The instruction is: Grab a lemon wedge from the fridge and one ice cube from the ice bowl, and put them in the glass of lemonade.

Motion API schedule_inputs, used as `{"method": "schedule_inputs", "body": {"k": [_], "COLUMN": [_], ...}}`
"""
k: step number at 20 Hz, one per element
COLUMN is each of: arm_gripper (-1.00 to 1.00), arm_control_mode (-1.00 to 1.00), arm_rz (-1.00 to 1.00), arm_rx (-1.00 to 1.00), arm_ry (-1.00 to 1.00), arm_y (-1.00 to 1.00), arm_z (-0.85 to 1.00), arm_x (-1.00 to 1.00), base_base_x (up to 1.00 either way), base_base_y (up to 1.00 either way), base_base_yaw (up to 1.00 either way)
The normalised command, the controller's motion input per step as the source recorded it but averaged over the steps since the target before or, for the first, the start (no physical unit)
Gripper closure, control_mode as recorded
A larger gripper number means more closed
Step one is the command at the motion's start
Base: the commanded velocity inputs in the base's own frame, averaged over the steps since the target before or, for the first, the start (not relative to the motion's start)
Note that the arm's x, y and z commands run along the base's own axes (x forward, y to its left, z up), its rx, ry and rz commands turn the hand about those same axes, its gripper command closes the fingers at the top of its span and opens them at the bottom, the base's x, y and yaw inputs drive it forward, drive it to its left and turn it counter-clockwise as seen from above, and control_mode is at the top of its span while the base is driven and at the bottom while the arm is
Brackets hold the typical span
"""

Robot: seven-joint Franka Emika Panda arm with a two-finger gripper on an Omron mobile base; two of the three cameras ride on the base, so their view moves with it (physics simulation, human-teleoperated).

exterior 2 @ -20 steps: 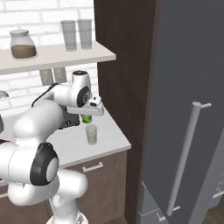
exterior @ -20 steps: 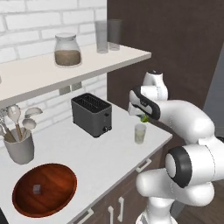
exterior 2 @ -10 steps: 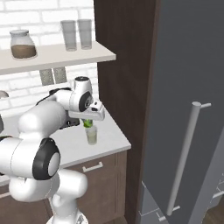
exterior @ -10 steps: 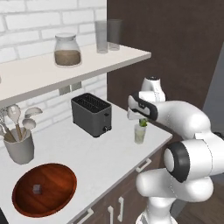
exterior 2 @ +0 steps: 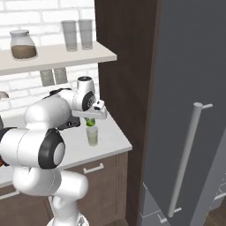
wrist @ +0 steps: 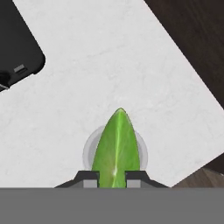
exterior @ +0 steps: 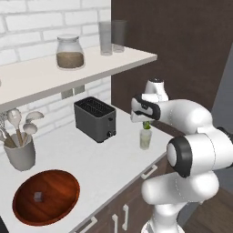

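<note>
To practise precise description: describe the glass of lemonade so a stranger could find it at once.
On the white counter, look right of the dark toaster, near the counter's end by the brown cabinet. The glass of lemonade stands there, under the pincer holding the lemon wedge. Unlike the two grey glasses on the shelf, it is short and holds pale liquid.

So the gripper (exterior 2: 91, 120) is parked right over the glass of lemonade (exterior 2: 92, 136), pinching the lemon wedge (exterior 2: 90, 122), a little green bit just above the glass's rim. The glass sits on the white counter (exterior 2: 110, 142) near its right end. Right of the glass there's the dark brown cabinet (exterior 2: 123, 66), then the grey fridge (exterior 2: 190, 88). Up above the glass, a shelf (exterior 2: 57, 57) holds two taller grey glasses (exterior 2: 77, 34) and a jar (exterior 2: 23, 44).
</note>
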Motion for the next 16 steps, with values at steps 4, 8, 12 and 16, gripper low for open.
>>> {"method": "schedule_inputs", "body": {"k": [4, 8, 12, 16], "arm_gripper": [1.0, 1.0, 1.0, -1.0], "arm_control_mode": [-1.0, -1.0, -1.0, -1.0], "arm_rz": [0.0, 0.0, 0.0, 0.0], "arm_rx": [0.0, 0.0, 0.0, 0.0], "arm_ry": [0.0, 0.0, 0.0, 0.0], "arm_y": [0.0, 0.0, 0.0, 0.0], "arm_z": [-0.26, -0.14, -0.01, 0.0], "arm_x": [0.0, 0.0, 0.0, 0.0], "base_base_x": [0.0, 0.0, 0.0, 0.0], "base_base_y": [0.0, 0.0, 0.0, 0.0], "base_base_yaw": [0.0, 0.0, 0.0, 0.0]}}
